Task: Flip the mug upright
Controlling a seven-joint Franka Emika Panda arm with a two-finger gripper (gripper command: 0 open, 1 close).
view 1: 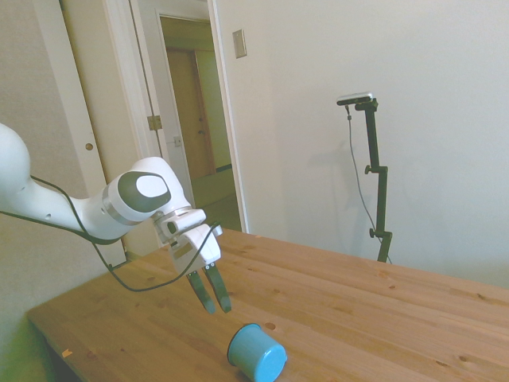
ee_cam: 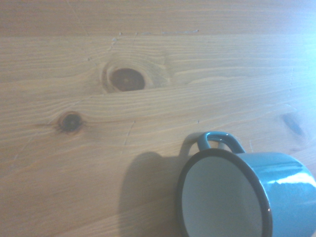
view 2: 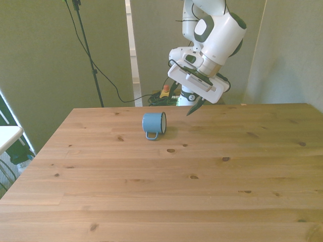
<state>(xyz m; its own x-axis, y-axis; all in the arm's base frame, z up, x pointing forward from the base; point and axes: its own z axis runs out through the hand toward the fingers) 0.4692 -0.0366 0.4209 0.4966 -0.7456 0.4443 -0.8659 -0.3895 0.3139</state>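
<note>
The mug (view 2: pixel 154 124) lies on its side on the table (view 2: pixel 202 181), so nothing is upright yet. The gripper (view 2: pixel 195 108) hangs at its two o'clock in the front view, fingers wide open and empty, clear for an approach.

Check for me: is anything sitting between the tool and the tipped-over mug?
Nothing visible. The tool hangs above bare wood just short of the mug, which lies on its side on the table, open end toward the tool.
</note>
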